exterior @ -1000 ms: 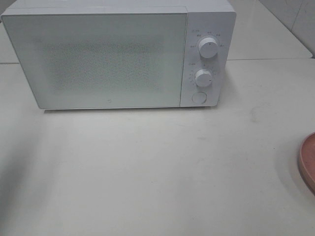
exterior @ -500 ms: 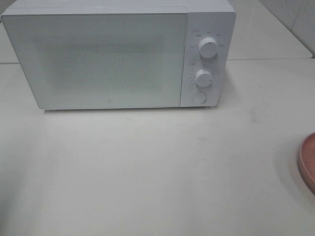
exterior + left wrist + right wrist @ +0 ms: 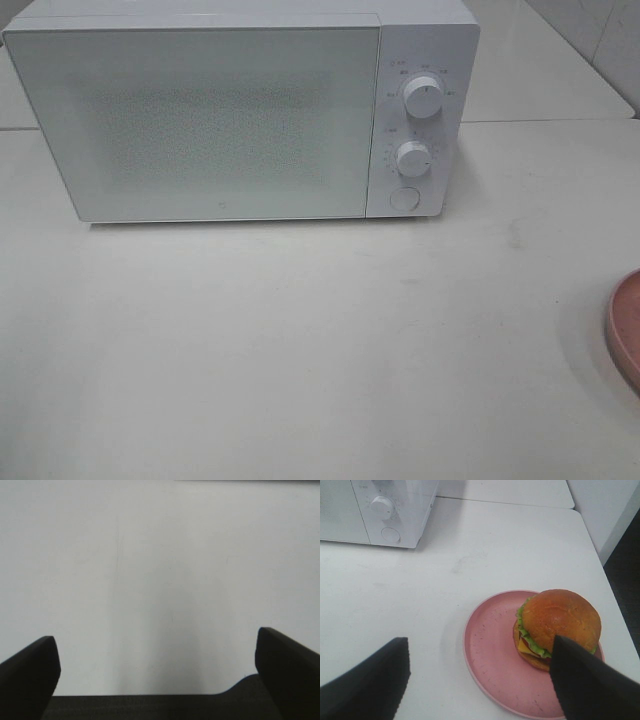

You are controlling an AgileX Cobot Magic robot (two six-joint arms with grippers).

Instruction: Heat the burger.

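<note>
The burger (image 3: pixel 555 622), with a golden-brown bun and green lettuce, sits on a round pink plate (image 3: pixel 492 650); only the plate's rim (image 3: pixel 625 325) shows at the right edge of the high view. My right gripper (image 3: pixel 480 680) hovers open above the plate, one finger (image 3: pixel 590 680) overlapping the burger's near side in the picture. The white microwave (image 3: pixel 240 110) stands at the back with its door shut, also seen as the microwave (image 3: pixel 380 510) in the right wrist view. My left gripper (image 3: pixel 157 672) is open over bare white table, holding nothing. Neither arm appears in the high view.
Two white knobs (image 3: pixel 424 98) and a round button (image 3: pixel 404 198) sit on the microwave's right panel. The table's right edge (image 3: pixel 615 605) runs close to the plate. A seam (image 3: pixel 550 121) crosses the tabletop behind the microwave.
</note>
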